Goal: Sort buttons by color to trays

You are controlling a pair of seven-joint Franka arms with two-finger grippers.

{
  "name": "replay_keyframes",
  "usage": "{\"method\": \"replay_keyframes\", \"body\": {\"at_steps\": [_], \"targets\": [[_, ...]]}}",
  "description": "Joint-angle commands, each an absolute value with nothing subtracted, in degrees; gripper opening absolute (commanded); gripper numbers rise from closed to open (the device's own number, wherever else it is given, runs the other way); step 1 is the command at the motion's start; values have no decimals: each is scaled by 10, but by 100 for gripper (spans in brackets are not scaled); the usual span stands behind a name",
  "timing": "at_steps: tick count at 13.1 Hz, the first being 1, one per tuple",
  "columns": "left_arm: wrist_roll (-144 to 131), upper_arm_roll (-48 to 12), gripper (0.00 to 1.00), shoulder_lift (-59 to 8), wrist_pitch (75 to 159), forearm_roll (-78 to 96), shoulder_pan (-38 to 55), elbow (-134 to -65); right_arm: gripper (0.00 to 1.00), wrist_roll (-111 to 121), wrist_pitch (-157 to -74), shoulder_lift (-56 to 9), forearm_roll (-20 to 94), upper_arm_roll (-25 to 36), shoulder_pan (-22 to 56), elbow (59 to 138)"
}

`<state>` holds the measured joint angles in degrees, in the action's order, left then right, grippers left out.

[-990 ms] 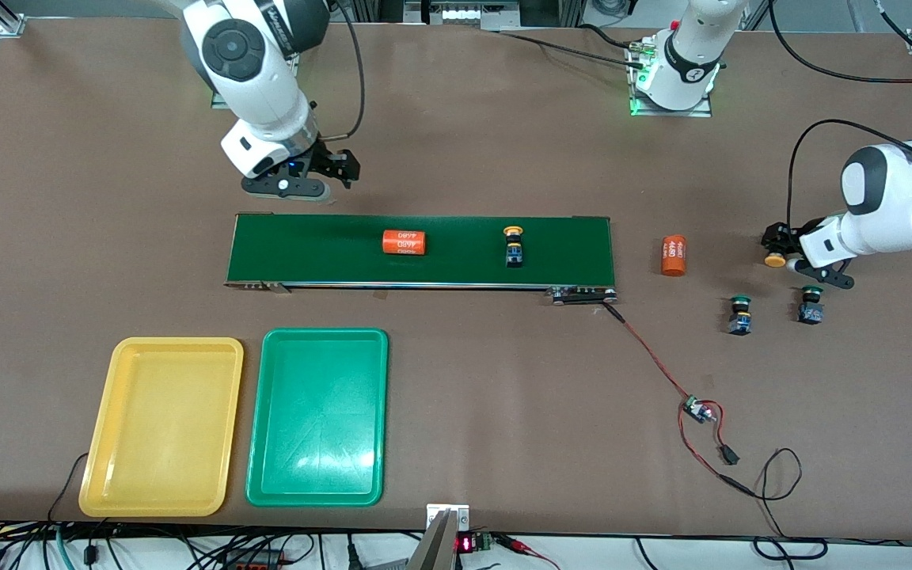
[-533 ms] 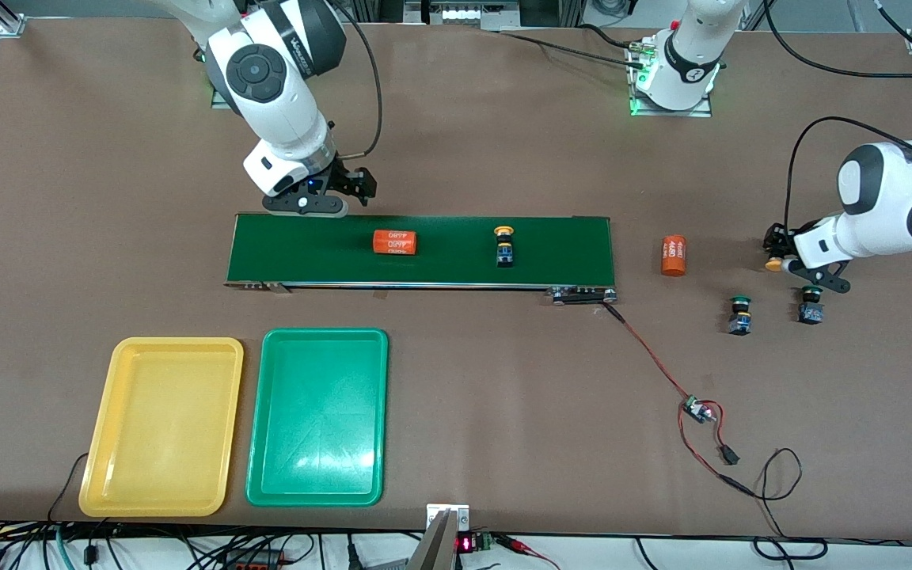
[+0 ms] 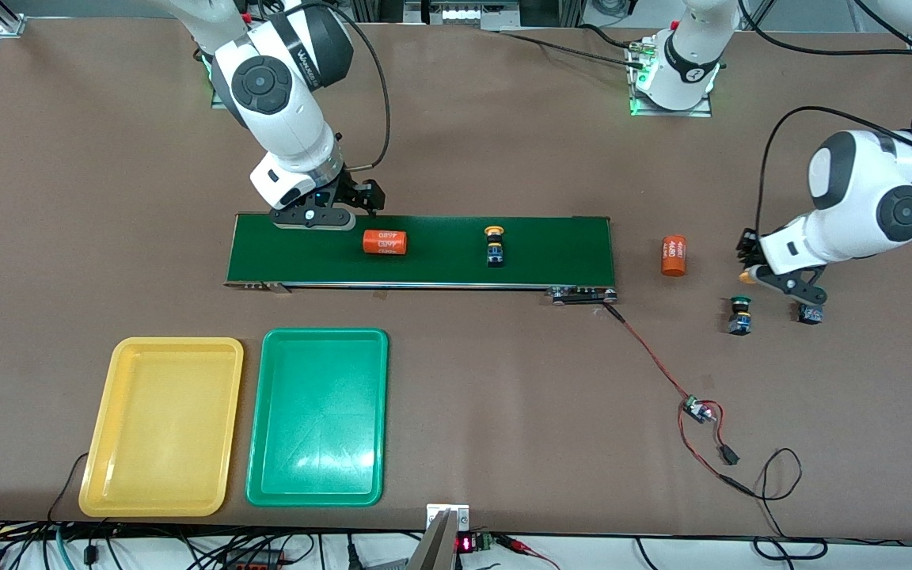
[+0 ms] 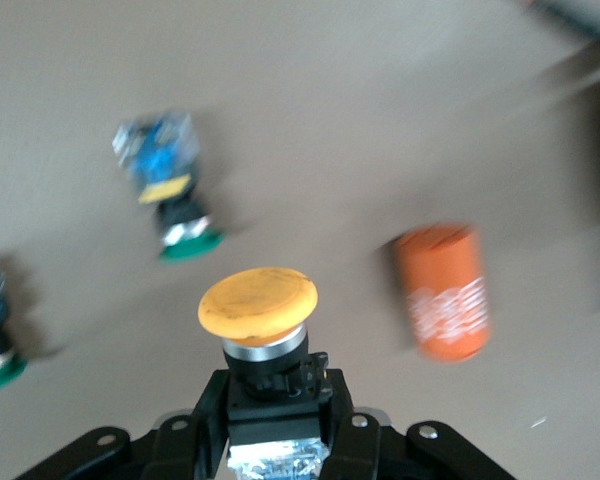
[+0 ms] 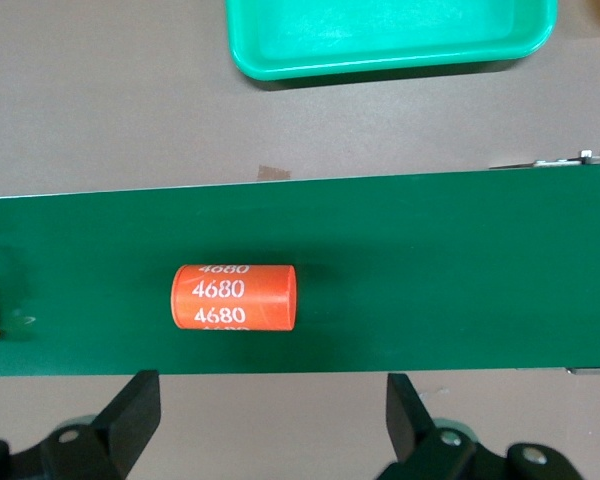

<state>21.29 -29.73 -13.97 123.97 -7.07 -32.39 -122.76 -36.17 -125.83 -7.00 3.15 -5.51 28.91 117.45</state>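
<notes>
My left gripper point(image 3: 750, 272) is shut on a yellow-capped button point(image 4: 258, 304), held above the table between the loose orange cylinder point(image 3: 674, 256) and two green-capped buttons point(image 3: 739, 313) point(image 3: 811, 313). The second green one is partly hidden by the hand. In the left wrist view the left gripper point(image 4: 278, 400) clamps the dark body and the cap sticks out. Another yellow-capped button point(image 3: 494, 244) lies on its side on the dark-green belt point(image 3: 559, 245). My right gripper point(image 3: 312, 217) hangs open over the belt's edge farthest from the front camera, beside an orange cylinder point(image 5: 235, 296). The yellow tray point(image 3: 161, 426) and green tray point(image 3: 317, 417) lie empty.
The orange cylinder on the belt point(image 3: 385, 242) is marked 4680. A red and black wire with a small board point(image 3: 693, 408) runs from the belt's corner toward the front camera. Bare table lies between the belt and the trays.
My right arm has come down over the belt's edge. The belt carried the cylinder and yellow button toward the right arm's end. My left gripper has tightened on its button and carried it toward the belt.
</notes>
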Motion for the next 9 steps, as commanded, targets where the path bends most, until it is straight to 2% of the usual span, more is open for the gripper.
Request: {"method": "replay_keyframes", "body": {"at_steps": [1, 4, 9], "targets": [[203, -291, 0, -135, 1226, -26, -260, -1194, 100, -371, -1253, -73, 31, -51, 295, 1165], [95, -290, 0, -138, 1226, -25, -183, -1187, 100, -371, -1253, -73, 31, -51, 294, 1166], [-46, -289, 0, -179, 1230, -25, -75, -1158, 100, -371, -1252, -72, 31, -51, 294, 1166]]}}
